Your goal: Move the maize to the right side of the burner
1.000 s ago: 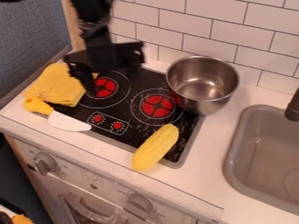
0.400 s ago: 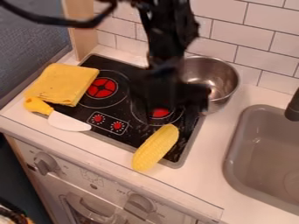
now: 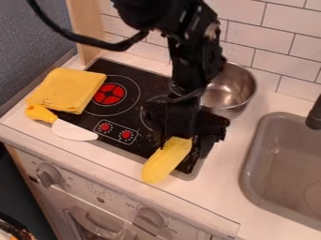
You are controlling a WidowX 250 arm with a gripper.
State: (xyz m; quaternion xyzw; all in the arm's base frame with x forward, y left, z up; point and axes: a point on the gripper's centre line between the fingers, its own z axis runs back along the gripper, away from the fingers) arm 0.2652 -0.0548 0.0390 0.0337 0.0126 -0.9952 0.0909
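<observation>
Camera view, clock face centred on the cooktop (image 3: 149, 78): maize (image 3: 164, 163) sits between 5 and 6 o'clock, upper end on the black surface, lower end out over the front rim towards the tabletop (image 3: 254, 206). My claw (image 3: 184, 143) hangs right at that upper end and reads as apart, one side to each flank, nothing clamped as far as I can tell. Makes sense: the maize's long axis runs roughly 1 to 7, so closing across its width should give me the short span to squeeze. End grip means the far end may sag or swing on the lift; nearer the middle would balance better. Pot (image 3: 240, 97) at 2 o'clock is close to where I'd set down, so I'd likely aim for 3 to 4 and keep off its wall. Cloth (image 3: 67, 90) at 10 and knife (image 3: 73, 131) at 8 look parked out of my path. Maize itself: plain yellow, no husk, plump through the middle, rounded at the lower end, faint kernel texture along its length. Probably rolls if nudged, so close evenly.
</observation>
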